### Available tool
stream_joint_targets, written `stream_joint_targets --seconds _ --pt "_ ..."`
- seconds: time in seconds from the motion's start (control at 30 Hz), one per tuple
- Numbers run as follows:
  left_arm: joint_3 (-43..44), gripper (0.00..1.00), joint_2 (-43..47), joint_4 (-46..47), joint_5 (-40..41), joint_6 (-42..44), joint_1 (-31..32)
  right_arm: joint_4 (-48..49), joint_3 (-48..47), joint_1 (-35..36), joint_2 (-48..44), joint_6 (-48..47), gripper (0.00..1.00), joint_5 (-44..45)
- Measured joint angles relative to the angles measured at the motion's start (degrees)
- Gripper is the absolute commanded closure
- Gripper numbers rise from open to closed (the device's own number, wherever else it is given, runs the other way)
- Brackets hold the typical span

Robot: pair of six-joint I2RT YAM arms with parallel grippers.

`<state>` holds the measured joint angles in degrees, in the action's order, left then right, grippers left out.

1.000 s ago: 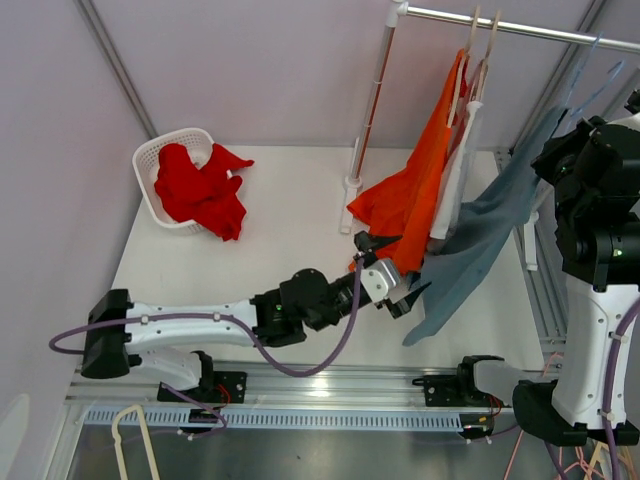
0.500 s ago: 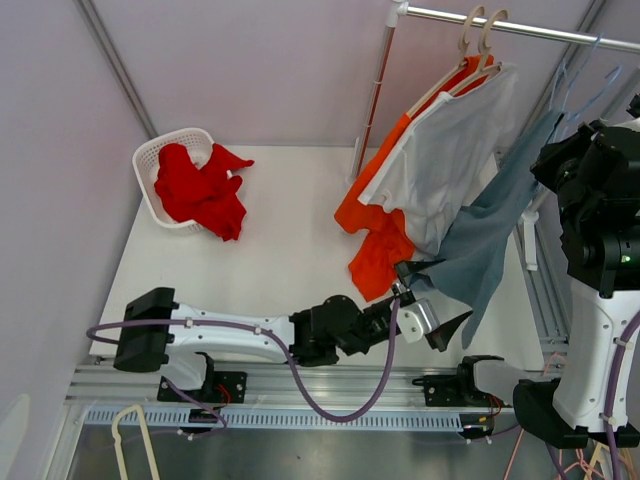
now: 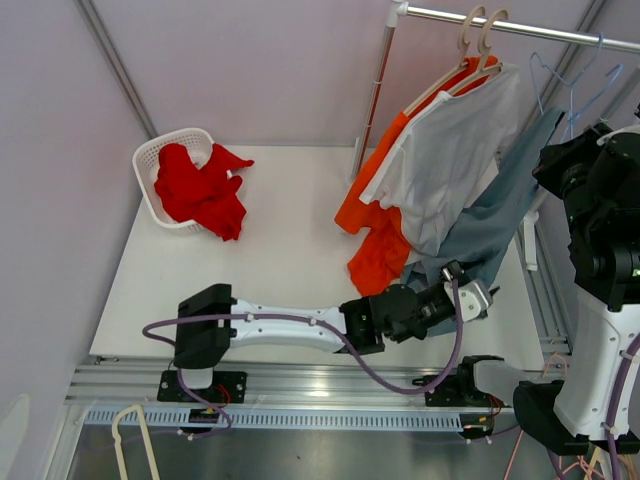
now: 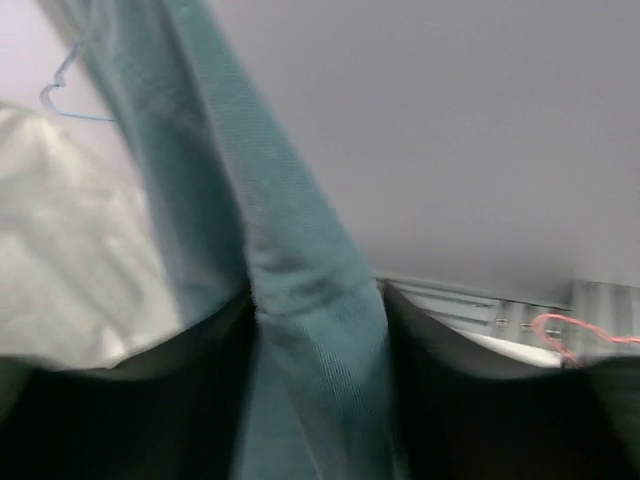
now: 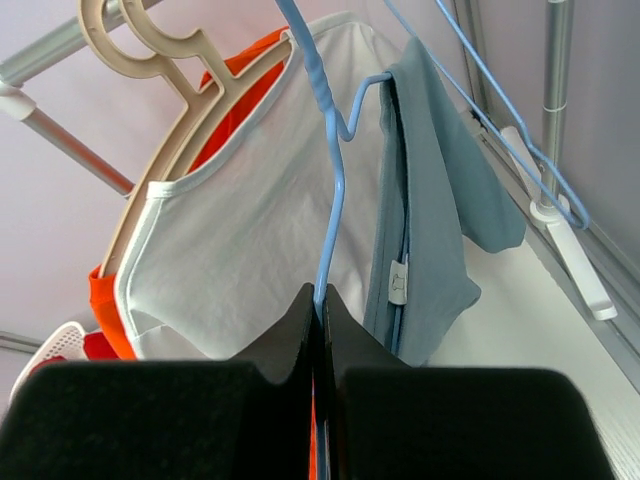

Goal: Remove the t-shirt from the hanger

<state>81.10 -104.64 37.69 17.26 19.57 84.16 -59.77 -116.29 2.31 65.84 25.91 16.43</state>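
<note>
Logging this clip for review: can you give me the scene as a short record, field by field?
left gripper: closing on the blue-grey t-shirt, low near its hem
right gripper: shut on the blue hanger
task state: blue-grey t-shirt not yet off, caught on one arm of the blue hanger
other clothes: white t-shirt and orange garment on beige hangers
basket: holds red cloth

three hanging shirts [image 3: 440, 170], two beige hangers [image 5: 170, 62], one white basket [image 3: 143, 160], one red garment [image 3: 200, 190].
</note>
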Motion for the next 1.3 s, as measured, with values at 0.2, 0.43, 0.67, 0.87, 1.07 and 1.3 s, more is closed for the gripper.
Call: stream_joint_targets --seconds 0.2,0.43,0.67,0.87,1.07,1.3 --pt "4.1 0.99 -3.4 -3.0 6.0 -0.1 -1.5 0.0 -0.5 0.0 -0.5 0.0 1.00 -0.4" --pt "1.0 0.99 0.5 -5.1 9.6 0.0 0.5 1.9 1.6 0.0 0.5 -0.9 1.00 0.3" --pt "-7.5 0.99 14.0 -5.3 12.3 1.0 8.0 5.4 4.2 0.1 5.3 -4.6 1.00 4.3" --pt "-10.0 0.99 18.3 -3.2 15.1 2.1 10.8 5.6 4.2 -3.5 7.4 -6.0 1.00 4.1" --pt "-15.2 0.99 18.4 -3.8 15.8 -0.3 11.0 4.2 0.8 -8.6 9.5 -6.1 1.00 0.4" --pt "-9.6 0.99 9.7 -12.0 7.6 -13.8 2.6 0.0 -6.6 -9.3 10.5 -5.4 1.00 -5.2"
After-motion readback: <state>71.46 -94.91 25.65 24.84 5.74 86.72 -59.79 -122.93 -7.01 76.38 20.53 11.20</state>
